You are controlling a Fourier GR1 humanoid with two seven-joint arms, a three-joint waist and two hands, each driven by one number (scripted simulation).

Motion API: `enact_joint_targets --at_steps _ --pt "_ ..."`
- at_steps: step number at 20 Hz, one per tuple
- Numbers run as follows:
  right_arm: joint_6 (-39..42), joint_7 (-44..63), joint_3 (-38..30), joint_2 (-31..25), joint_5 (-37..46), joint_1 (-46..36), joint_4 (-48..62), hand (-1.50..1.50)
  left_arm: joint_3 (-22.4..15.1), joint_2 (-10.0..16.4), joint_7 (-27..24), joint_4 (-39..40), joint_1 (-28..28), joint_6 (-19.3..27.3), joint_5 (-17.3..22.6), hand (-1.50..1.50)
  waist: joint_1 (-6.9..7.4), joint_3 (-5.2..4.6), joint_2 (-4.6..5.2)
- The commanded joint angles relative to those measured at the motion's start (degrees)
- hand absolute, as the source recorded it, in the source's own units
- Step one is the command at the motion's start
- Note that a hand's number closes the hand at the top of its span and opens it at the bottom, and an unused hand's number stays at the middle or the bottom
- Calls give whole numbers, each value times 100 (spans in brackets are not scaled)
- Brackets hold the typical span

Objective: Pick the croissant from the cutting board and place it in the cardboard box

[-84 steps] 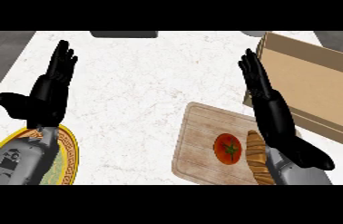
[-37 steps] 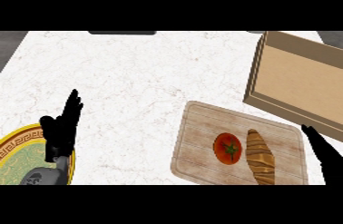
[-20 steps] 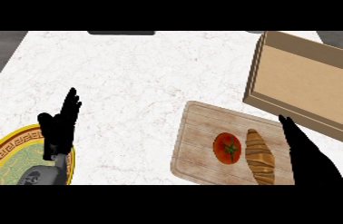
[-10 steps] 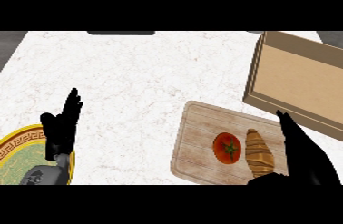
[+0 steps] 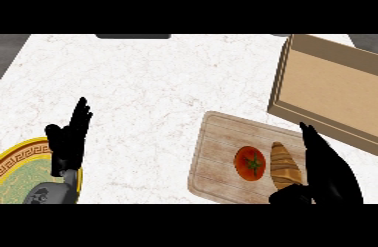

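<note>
Marble counter [image 5: 148, 91]: white w/ grey veins, fills most of the head view.
Wood cutting board [image 5: 218, 151]: pale, lies flat at lower right of the counter, a bit turned; its near edge is cut by the view's lower edge.
Croissant [image 5: 284, 163]: on the cutting board, right half, lying lengthwise approx. toward the far side; brown, not lifted.
Tomato [image 5: 251, 162]: red w/ green stalk, on the same board, just beside the croissant on its left; cannot tell if they touch.
Cardboard box [image 5: 332, 86]: brown, at upper right, beyond the board's far right corner, tilted in the view; open side faces up, its right part is cut by the view's edge.
Right hand [image 5: 332, 173]: black, at lower right, over the board's right edge, just beside the croissant on its right.
Right fingers [image 5: 310, 141]: straight and together, pointing to the far side; not closed on anything. Thumb sticks out to the left, near the croissant's near end; contact cannot be told.
Left hand [image 5: 68, 141]: black, at lower left, resting, fingers up, straight and close together, holds nothing.
Left forearm [image 5: 48, 193]: grey, only a small part shows at the lower edge.
Plate [image 5: 18, 173]: green w/ yellow patterned rim, at lower left corner, partly under the left hand and forearm.
Dark strip [image 5: 133, 36]: at the counter's far edge; what it is, cannot tell.
</note>
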Motion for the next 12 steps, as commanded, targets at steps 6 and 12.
enact_joint_targets --at_steps 6,12 --pt "473 436 -204 273 244 163 370 -150 78 8 36 -89 91 -103 -79 0 -14 7 -8" --pt "530 227 -493 728 418 -468 1168 -150 84 -174 -130 -10 158 -100 -180 0 9 6 1"
